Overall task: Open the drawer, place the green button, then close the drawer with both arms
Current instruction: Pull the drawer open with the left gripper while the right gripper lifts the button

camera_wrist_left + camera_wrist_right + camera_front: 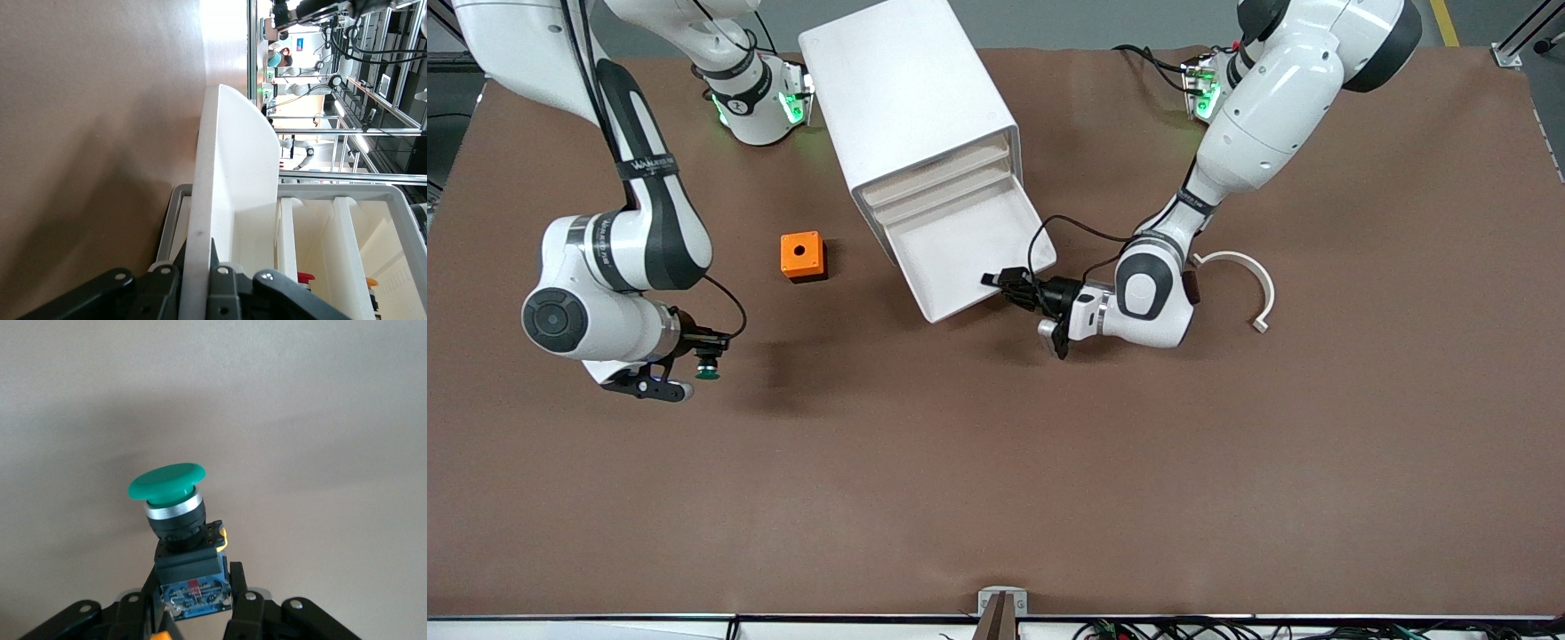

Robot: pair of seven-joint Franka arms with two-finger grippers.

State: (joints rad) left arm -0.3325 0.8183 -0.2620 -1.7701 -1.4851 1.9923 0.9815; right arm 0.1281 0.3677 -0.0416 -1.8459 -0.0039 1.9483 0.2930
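The white cabinet (911, 98) stands at the middle of the table, its lowest drawer (960, 253) pulled out and showing nothing inside. My left gripper (1000, 283) is shut on the drawer's front wall near its middle. In the left wrist view that pale wall (230, 173) runs between the closed fingers of the left gripper (197, 275). My right gripper (704, 354) hangs over bare table toward the right arm's end, shut on the button (708, 369). The right wrist view shows the button (175, 510), green cap outward, with the right gripper (193, 603) clamped on its black and blue body.
An orange box with a hole (802, 256) sits beside the cabinet toward the right arm's end. A white curved part (1245, 271) lies by the left arm's elbow. A small bracket (1001, 606) stands at the table edge nearest the front camera.
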